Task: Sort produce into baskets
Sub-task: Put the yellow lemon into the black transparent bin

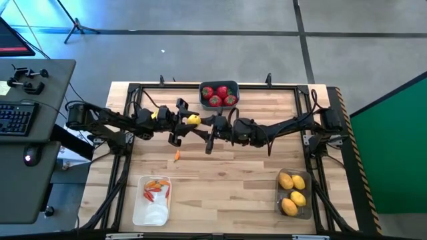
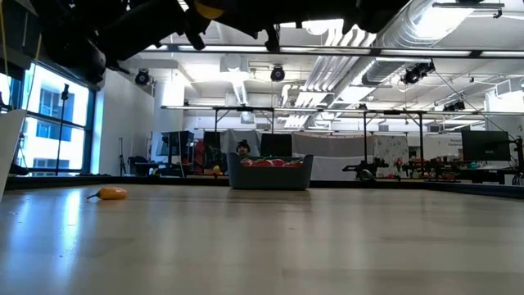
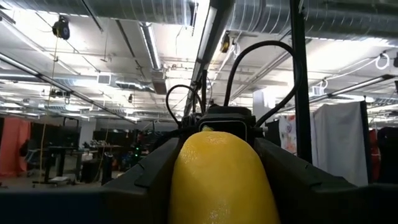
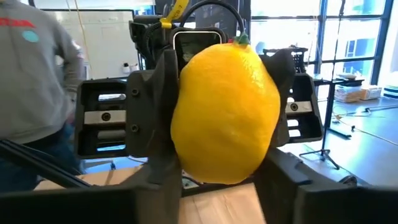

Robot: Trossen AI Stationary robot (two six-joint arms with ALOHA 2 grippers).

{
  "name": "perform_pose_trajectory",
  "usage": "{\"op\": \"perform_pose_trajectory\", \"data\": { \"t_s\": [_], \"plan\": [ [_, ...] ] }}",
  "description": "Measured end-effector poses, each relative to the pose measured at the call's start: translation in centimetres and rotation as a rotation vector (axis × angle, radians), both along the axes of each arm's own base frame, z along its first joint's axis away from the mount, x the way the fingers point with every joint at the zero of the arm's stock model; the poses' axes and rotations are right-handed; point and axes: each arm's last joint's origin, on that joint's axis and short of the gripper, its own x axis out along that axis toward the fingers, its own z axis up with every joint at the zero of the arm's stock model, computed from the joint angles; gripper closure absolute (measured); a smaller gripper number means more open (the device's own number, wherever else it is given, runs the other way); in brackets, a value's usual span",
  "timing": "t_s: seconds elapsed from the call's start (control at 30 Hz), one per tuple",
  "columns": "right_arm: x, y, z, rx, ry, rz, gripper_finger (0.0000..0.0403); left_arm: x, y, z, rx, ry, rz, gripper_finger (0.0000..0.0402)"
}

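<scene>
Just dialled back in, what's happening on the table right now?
Both arms meet above the middle of the table with a lemon between them, which looks like a handover. The left gripper has its fingers on either side of the lemon, and the right gripper is right up against it. Whether the right one grips it yet is unclear. Red produce sits in the dark bin, lemons in the smoky bin, orange pieces in the white bin. One orange piece lies loose.

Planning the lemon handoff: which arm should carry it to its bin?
Right, probably. The lemon sits mid-table between both grippers, and the bin of lemons lies at the right arm's side.
</scene>
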Motion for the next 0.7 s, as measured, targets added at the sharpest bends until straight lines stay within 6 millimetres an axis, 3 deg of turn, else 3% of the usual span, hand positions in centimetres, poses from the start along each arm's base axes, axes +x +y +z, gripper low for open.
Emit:
{"op": "perform_pose_trajectory", "data": {
  "t_s": [0.07, 0.33, 0.7],
  "plan": [
    [0.0, -0.1, 0.0, -0.012, 0.003, -0.006, 0.0285, 0.0, 0.0, -0.1, -0.006, 0.007, 0.006, 0.0214],
    [-0.2, -0.2, -0.6, -0.012, 0.116, -0.017, 0.0286, 0.1, 1.0, -0.5, -0.009, 0.109, 0.035, 0.0191],
    [-3.3, -0.2, 1.0, 0.072, 0.374, -0.009, 0.0286, -0.9, 1.4, 0.3, 0.085, 0.205, 0.073, 0.0189]
  ]
}}
